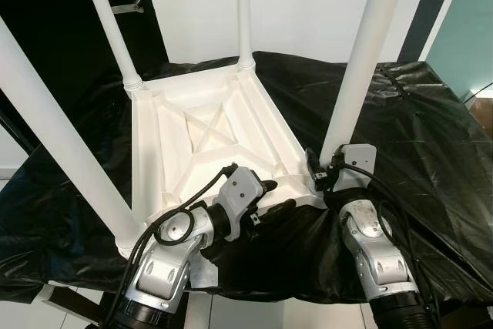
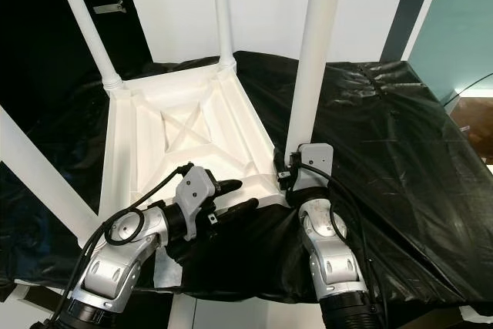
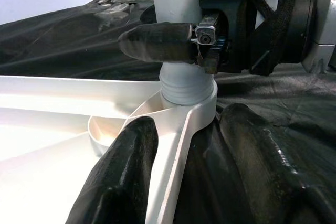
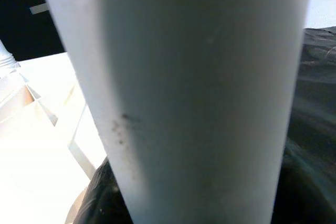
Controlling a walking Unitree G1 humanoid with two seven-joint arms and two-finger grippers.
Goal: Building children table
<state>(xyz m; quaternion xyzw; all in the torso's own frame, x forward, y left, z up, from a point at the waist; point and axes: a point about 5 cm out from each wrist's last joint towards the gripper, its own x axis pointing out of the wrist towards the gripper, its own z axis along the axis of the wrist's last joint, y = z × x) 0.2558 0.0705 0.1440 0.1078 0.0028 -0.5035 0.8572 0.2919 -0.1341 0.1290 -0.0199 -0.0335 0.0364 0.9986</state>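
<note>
1. The white children's table point(image 1: 208, 140) lies upside down on a tabletop covered with black plastic sheeting point(image 1: 416, 136), its ribbed underside facing up and its four white legs pointing upward.
2. The near-right leg point(image 1: 362, 59) rises from the corner socket point(image 3: 188, 90); its upper end is cut off by the top of the head views, as are the two far legs.
3. The right tool point(image 1: 323, 171) is at the base of that leg, its fingers closed around it just above the socket. In the left wrist view one black finger point(image 3: 157, 43) of it lies across the front of the leg; the other is hidden behind the leg.
4. The right wrist view is almost wholly taken up by the blurred leg point(image 4: 194, 93), with a slice of the underside beside it.
5. The left tool point(image 1: 273, 196) sits at the near edge of the table, close to the same corner. Its two fingers are apart and straddle the edge rim point(image 3: 176, 156): one finger point(image 3: 118, 177) over the white underside, the other outside over the black sheeting. Whether they press on the rim cannot be told.
6. The near-left leg point(image 1: 54, 144) slants across the left of the head views.
7. The near edge of the tabletop is partly hidden by both silver arms.
</note>
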